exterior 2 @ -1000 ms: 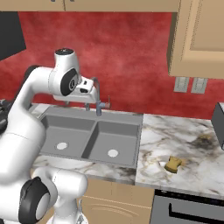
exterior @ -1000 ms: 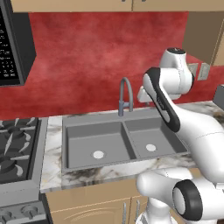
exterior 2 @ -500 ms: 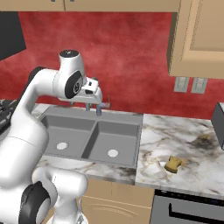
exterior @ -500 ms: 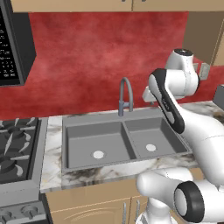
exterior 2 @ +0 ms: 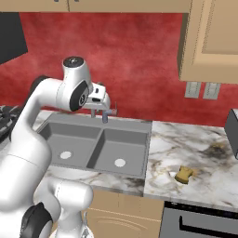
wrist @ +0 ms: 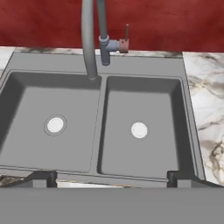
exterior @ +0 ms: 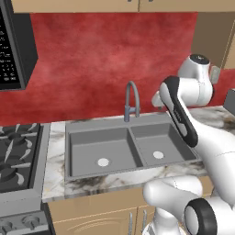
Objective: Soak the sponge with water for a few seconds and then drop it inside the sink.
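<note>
The sponge (exterior 2: 184,175) lies on the marble surface (exterior 2: 195,144), well apart from the sink (exterior 2: 93,144) and at about 4 o'clock from its right basin in the right base view. Nothing holds it. The jaws (wrist: 112,177) hang high above the sink, spread wide with nothing between them; in the hand view one fingertip (wrist: 41,178) sits at 7 o'clock and the other at 5 o'clock, with both basins between.

No water runs from the faucet (exterior: 131,100), whose spout ends over the left basin just by the divider. Its small lever (wrist: 126,38) stands at 1 o'clock from the base in the hand view.

The main risk I see is reach: the sponge sits far along the surface from the arm's present pose, and a long sideways swing could bring the elbow close to the faucet neck. The sponge is small and looks soft, so a closing off-centre might nudge it across the slick marble or squeeze it out. Its far side is well clear of the dark appliance edge (exterior 2: 232,135) at 2 o'clock, which leaves room on that side. If the lever is pushed carelessly, the stream could start over the wrong basin, and the soak would then miss the sponge
</note>
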